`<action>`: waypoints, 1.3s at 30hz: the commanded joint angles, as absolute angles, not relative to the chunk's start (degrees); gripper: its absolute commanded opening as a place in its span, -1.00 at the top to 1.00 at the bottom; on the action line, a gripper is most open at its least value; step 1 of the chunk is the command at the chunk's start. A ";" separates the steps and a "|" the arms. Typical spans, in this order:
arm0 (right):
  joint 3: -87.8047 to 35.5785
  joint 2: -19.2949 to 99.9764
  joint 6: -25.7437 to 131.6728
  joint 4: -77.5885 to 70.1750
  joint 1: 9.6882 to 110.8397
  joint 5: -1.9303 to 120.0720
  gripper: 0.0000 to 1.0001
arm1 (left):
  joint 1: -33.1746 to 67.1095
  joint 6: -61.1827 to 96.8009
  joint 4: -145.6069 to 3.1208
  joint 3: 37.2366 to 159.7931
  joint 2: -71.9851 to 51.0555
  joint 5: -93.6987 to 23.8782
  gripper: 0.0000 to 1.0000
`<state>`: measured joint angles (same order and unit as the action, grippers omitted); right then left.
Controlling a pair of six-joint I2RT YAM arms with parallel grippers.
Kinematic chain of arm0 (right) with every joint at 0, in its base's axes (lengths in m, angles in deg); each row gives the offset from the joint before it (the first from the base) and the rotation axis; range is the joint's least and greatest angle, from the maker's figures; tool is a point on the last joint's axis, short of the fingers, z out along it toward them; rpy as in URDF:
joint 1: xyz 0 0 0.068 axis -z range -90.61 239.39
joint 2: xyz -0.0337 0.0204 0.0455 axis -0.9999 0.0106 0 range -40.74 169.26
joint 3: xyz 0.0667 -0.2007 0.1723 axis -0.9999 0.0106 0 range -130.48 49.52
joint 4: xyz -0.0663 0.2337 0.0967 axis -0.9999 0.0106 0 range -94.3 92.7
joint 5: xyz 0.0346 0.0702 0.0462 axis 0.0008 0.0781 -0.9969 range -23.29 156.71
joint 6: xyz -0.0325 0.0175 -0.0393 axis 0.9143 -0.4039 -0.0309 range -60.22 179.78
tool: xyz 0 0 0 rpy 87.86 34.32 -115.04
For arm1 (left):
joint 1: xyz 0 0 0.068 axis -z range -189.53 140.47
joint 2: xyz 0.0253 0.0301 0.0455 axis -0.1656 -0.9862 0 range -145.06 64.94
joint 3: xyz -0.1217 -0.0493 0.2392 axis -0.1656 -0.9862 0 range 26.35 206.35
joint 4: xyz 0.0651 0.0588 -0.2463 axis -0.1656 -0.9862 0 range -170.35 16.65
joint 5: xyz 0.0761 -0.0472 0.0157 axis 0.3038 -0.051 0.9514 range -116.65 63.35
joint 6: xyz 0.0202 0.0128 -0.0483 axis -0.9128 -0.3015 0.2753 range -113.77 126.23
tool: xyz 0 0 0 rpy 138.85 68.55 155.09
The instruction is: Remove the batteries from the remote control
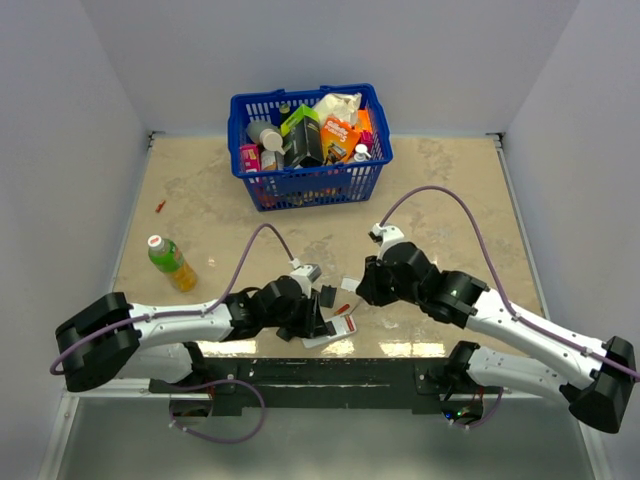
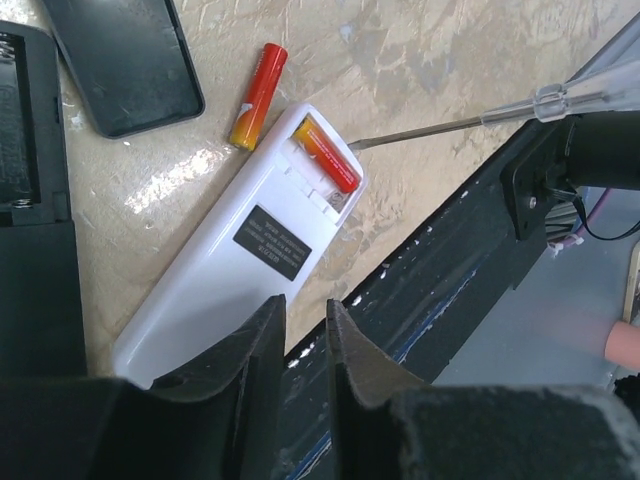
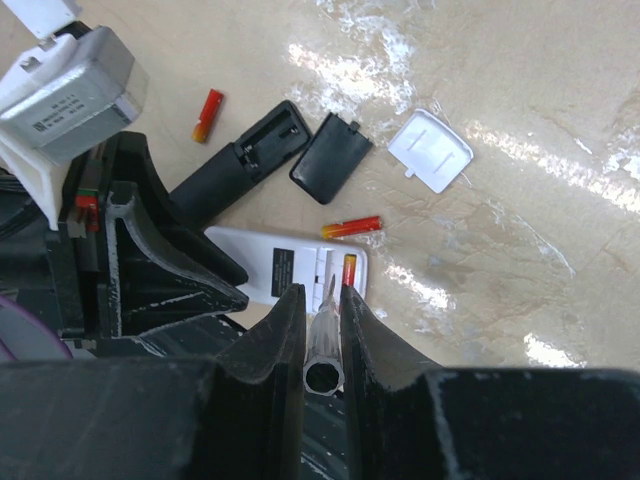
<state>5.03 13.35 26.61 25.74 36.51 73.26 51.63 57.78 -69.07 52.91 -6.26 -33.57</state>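
Observation:
A white remote control (image 2: 230,270) lies back up at the table's near edge with its battery bay uncovered. One red-orange battery (image 2: 325,153) sits in the bay, and a second battery (image 2: 258,95) lies loose on the table just beyond it. A third battery (image 3: 208,115) lies farther off by the black remote (image 3: 240,165). My right gripper (image 3: 322,290) is shut on a clear-handled screwdriver (image 3: 324,340), its tip at the bay beside the seated battery. My left gripper (image 2: 305,303) sits at the remote's other end, jaws narrowly open with nothing between them.
A black cover (image 3: 332,150) and a white cover (image 3: 430,150) lie loose beyond the remotes. A blue basket (image 1: 236,130) full of goods stands at the back. A white-capped bottle (image 1: 172,262) lies on the left. The black mounting rail (image 2: 450,260) runs just in front of the white remote.

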 commanded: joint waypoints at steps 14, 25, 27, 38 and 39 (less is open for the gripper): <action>9.35 14.98 27.17 22.59 36.48 74.71 1.00 | 51.99 59.05 -66.93 49.81 -7.74 -30.08 0.44; 5.75 11.21 27.17 25.05 36.57 73.05 1.00 | 51.99 59.14 -67.28 48.76 -7.74 -29.29 0.44; 5.92 10.85 27.26 24.88 36.48 72.52 1.00 | 51.99 59.31 -67.28 48.58 -7.74 -29.29 0.44; 10.14 11.55 28.22 21.80 36.48 75.58 1.00 | 51.99 59.05 -68.78 49.28 -7.66 -28.58 0.44; 10.58 11.73 28.23 21.37 36.39 76.20 1.00 | 51.99 59.05 -68.69 49.29 -7.66 -28.50 0.43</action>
